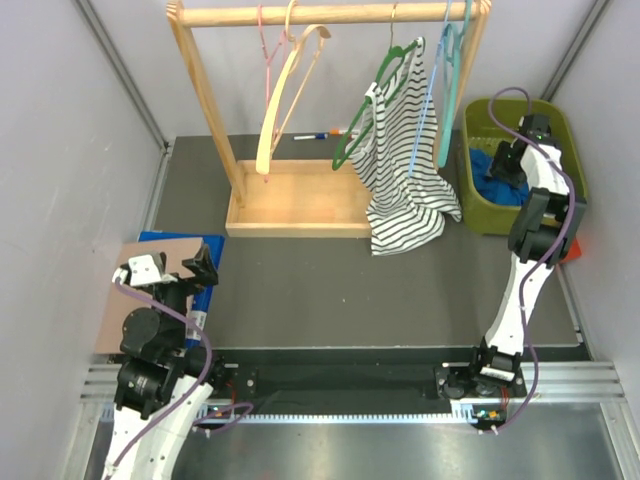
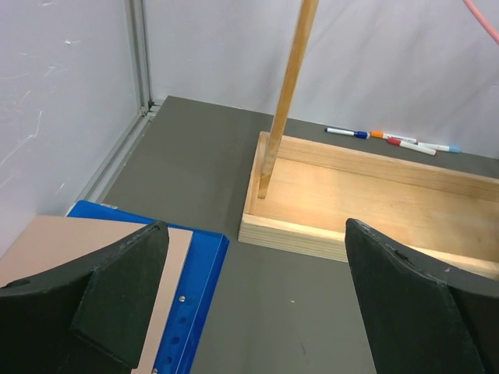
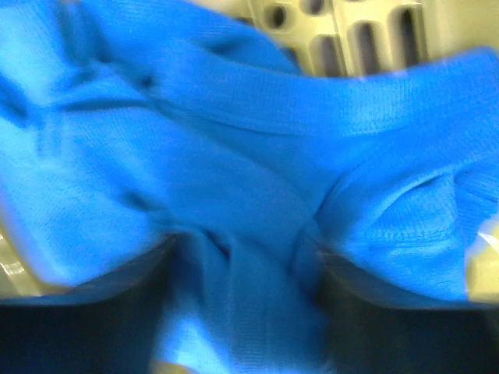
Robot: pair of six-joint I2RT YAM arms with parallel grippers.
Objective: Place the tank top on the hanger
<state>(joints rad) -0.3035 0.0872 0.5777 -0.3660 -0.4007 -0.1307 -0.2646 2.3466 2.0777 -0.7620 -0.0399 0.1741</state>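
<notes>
The royal-blue tank top (image 1: 488, 180) lies crumpled in the green basket (image 1: 478, 112) at the back right. My right gripper (image 1: 507, 166) reaches down into the basket. In the right wrist view a bunched fold of the tank top (image 3: 257, 195) runs between the dark fingers (image 3: 86, 304), and my right gripper (image 3: 242, 312) is closing on it. The thin pink hanger (image 1: 267, 62) hangs at the left of the wooden rail. My left gripper (image 1: 175, 268) is open and empty at the near left, high over the table (image 2: 253, 296).
A wooden rack (image 1: 300, 14) with a tray base (image 1: 290, 228) stands at the back. On it hang a cream wooden hanger (image 1: 285, 90), a green hanger (image 1: 375, 110) with a striped top (image 1: 405, 170), and a teal hanger (image 1: 448, 80). A blue board (image 2: 191, 288) lies by my left gripper. Markers (image 2: 390, 138) lie behind the tray.
</notes>
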